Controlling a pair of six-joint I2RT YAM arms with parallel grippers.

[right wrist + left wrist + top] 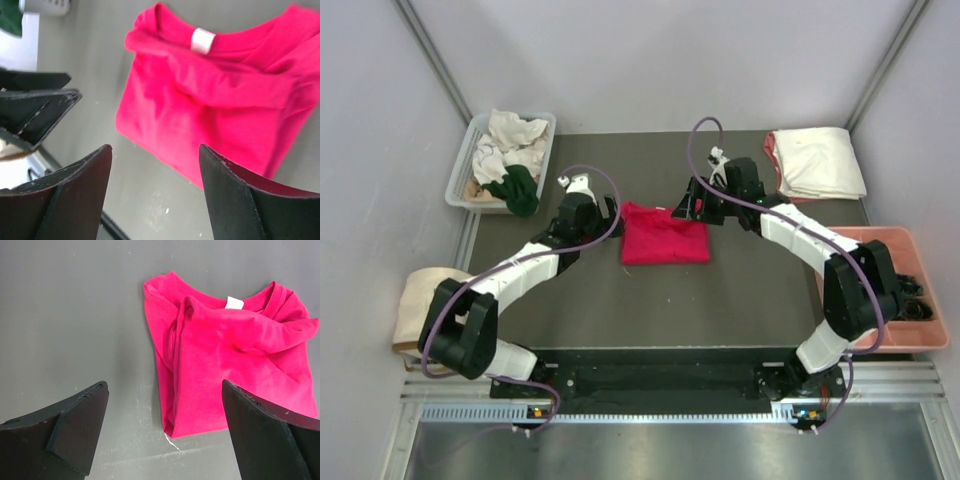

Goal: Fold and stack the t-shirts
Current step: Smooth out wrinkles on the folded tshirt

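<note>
So, my left tool [608,212] and right tool [686,207] are both spread wide, pinching nothing. The folded crimson-red cloth t-shirt [665,240] lies flat on the dark desk [620,310], right between them. I reckon the trick is to grab every layer at both edges and lift level, or the fold flops open.

no writing i can read
the only label is the small white neck tag [235,303] sewn at the neck of the crimson t-shirt [240,370]; in both my wrist views it shows as a plain white patch, too small and blurred for any print, brand or number to be made out.
</note>
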